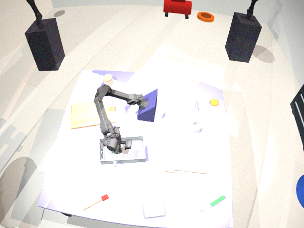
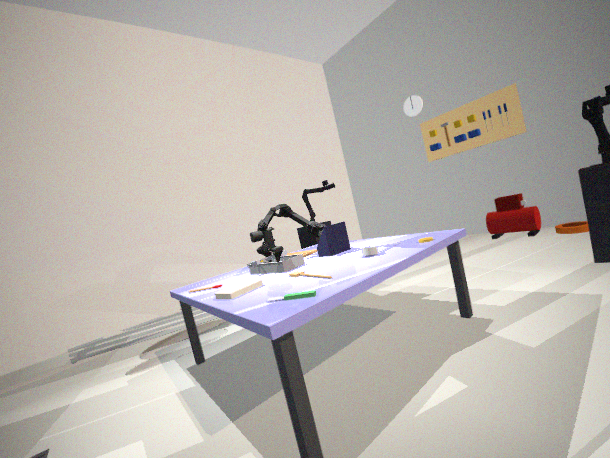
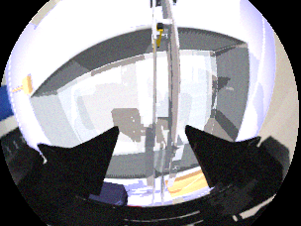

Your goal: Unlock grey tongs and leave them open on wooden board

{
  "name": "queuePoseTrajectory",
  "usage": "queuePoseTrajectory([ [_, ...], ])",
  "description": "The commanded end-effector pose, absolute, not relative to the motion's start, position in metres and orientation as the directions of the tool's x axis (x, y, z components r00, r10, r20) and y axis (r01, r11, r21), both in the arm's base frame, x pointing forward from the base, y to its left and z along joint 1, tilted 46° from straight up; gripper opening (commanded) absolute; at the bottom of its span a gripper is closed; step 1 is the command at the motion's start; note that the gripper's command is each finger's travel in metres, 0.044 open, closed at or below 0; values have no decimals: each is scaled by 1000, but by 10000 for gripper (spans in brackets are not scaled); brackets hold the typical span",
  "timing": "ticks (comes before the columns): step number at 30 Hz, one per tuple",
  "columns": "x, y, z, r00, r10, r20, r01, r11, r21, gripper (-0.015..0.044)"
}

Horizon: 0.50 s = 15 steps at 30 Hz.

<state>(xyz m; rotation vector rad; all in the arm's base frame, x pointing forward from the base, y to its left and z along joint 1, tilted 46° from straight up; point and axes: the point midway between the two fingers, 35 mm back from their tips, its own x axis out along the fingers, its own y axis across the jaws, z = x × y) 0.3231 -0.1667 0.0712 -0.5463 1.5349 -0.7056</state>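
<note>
Grey tongs (image 3: 161, 95) lie across the roasting tin (image 1: 134, 159), which sits toward the table's left edge, their arms running straight away between the spread fingers. The gripper (image 3: 152, 137) stands wide and holds nothing, lowered astride them, likely so that closing will pinch both arms together. The wooden board (image 1: 82, 115) waits beside the tin, further back along that edge.

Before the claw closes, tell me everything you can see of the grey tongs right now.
The grey tongs are a slim, pale metal-looking pair, their two long arms pressed close together, so they look shut. In the wrist view they run crosswise over the shallow grey roasting tin, past its far rim. The open black claw straddles them, a finger on each side, neither visibly touching. In the top view the arm hides most of them.
</note>
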Motion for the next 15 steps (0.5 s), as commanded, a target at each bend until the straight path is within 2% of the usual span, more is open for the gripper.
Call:
queuePoseTrajectory([
  [1,323,-166,72,-88,-709,-699,69,696,-715,387],
  [11,323,-166,72,-88,-709,-699,69,696,-715,125],
  [15,323,-166,72,-88,-709,-699,69,696,-715,98],
])
